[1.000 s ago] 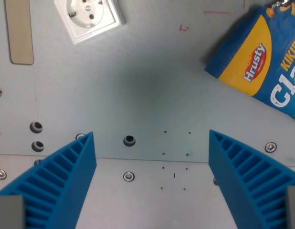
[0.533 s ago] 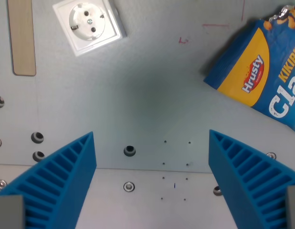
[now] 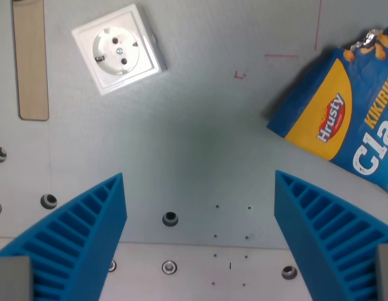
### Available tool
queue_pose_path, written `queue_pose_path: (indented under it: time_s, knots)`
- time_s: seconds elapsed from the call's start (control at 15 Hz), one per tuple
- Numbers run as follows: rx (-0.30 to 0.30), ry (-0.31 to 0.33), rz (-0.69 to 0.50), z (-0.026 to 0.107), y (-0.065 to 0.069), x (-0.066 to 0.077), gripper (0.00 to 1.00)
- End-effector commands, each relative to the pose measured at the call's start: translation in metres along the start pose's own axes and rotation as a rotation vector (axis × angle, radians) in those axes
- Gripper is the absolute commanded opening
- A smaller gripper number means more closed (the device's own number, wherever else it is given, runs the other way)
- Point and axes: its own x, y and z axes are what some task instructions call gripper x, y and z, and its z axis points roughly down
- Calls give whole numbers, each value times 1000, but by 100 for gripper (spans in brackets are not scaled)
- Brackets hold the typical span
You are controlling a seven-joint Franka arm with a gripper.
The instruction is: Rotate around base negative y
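1. Wrist view: claw [image 3: 200, 241] wide open, nothing held; its two blue ribbed fingers [image 3: 71, 244] sit at the bottom left and bottom right, with bare table between them.
2. Grey metal table [image 3: 200, 144] fills the frame, with screw holes and bolts along the lower part and a seam line near the bottom.
3. White wall socket [image 3: 118, 56] lies flat at the upper left, turned slightly askew, well apart from the claw.
4. Tan wooden strip [image 3: 31, 59] at the wrist view's left edge, just beside the socket, not touching it.
5. Blue and yellow snack bag [image 3: 344, 125] at the wrist view's right, tilted, partly cut off by the frame edge.
6. Thin red marks [image 3: 282, 55] on the table near the bag's top.
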Motion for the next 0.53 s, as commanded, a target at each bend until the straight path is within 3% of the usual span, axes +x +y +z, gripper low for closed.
queue_pose_path:
  time_s: [0.07, 0.53]
  knots:
    - [-34, 288, -1, -3, -1, -17, 100]
    - [-42, 381, -2, -3, -1, -17, 100]
